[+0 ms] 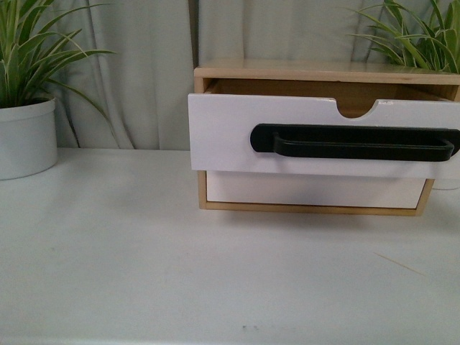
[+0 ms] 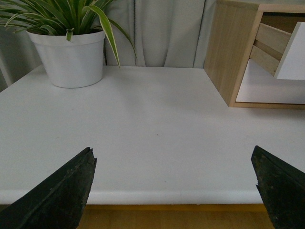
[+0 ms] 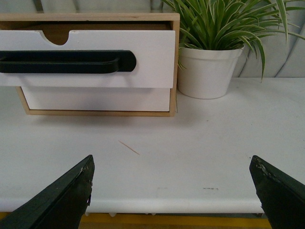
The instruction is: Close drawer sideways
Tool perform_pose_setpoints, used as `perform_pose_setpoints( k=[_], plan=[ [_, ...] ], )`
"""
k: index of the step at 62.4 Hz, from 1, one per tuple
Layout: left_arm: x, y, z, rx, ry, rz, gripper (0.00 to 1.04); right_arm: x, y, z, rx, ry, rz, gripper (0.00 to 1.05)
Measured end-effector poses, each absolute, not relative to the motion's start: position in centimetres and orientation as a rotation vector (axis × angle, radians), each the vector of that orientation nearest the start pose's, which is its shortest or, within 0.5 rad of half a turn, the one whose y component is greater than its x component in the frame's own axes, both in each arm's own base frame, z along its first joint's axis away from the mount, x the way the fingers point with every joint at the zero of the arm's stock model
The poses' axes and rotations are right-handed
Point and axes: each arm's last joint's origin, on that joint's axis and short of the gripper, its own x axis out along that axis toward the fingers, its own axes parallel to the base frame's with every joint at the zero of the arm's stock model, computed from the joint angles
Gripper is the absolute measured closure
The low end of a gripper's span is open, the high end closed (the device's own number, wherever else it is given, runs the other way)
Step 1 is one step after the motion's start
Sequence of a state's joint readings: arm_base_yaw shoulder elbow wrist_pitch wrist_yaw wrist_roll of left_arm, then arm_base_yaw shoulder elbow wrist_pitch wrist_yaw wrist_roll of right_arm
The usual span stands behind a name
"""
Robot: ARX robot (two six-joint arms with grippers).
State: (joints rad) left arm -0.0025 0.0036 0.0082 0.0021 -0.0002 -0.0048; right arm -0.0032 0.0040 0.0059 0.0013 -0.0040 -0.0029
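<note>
The drawer (image 1: 230,136) is the upper one of a small wooden cabinet (image 1: 309,72). It has a white front, a long black bar handle (image 1: 356,142) and a half-round notch in its top edge. It stands pulled out toward me. It also shows in the right wrist view (image 3: 152,57) and, at the edge, in the left wrist view (image 2: 293,55). My left gripper (image 2: 174,164) is open and empty over the table's front edge, left of the cabinet. My right gripper (image 3: 171,169) is open and empty at the front edge, facing the cabinet. Neither arm shows in the front view.
A plain white drawer front (image 1: 309,190) without a handle sits below, pushed in. A white plant pot (image 1: 25,136) stands at the back left, another (image 3: 207,71) just right of the cabinet. A thin wooden splinter (image 3: 129,147) lies on the white table (image 1: 144,251). Curtains hang behind.
</note>
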Motion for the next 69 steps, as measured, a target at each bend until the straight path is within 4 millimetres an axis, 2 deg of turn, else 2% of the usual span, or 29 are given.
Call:
perform_pose_setpoints(
  k=[34, 37, 38, 41, 44, 49, 55, 58, 64, 69],
  plan=[
    [9.7, 0.0, 16.6, -0.005, -0.007, -0.002, 0.06, 9.8, 0.0, 16.5, -0.003, -0.003, 0.001, 0.09],
    [9.8, -0.1, 16.7, -0.051, 0.074, 0.107, 0.06, 9.8, 0.0, 16.5, -0.066, 0.117, 0.131, 0.09],
    [9.9, -0.2, 16.6, -0.073, 0.184, 0.246, 0.06, 9.9, 0.0, 16.6, -0.087, 0.166, 0.185, 0.09],
    [10.3, -0.7, 16.8, -0.101, 0.287, 0.406, 0.06, 10.6, 0.1, 17.0, -0.153, 0.229, 0.318, 0.09],
    [10.8, -1.4, 17.1, -0.128, 0.302, 0.503, 0.06, 11.2, 0.1, 17.4, -0.199, 0.237, 0.37, 0.09],
    [11.8, -2.4, 18.1, -0.197, 0.274, 0.555, 0.06, 12.4, 0.1, 18.2, -0.276, 0.245, 0.402, 0.09],
    [13.6, -3.8, 19.8, -0.318, 0.237, 0.506, 0.06, 14.2, -0.1, 18.7, -0.386, 0.249, 0.412, 0.09],
    [15.1, -4.9, 20.7, -0.399, 0.238, 0.445, 0.06, 15.4, -0.2, 18.9, -0.45, 0.249, 0.41, 0.09],
    [17.9, -7.0, 21.5, -0.46, 0.258, 0.374, 0.06, 17.9, -0.4, 19.1, -0.563, 0.24, 0.414, 0.09],
    [19.4, -8.6, 22.1, -0.481, 0.265, 0.332, 0.06, 19.0, -0.5, 19.3, -0.603, 0.226, 0.405, 0.09]
  ],
)
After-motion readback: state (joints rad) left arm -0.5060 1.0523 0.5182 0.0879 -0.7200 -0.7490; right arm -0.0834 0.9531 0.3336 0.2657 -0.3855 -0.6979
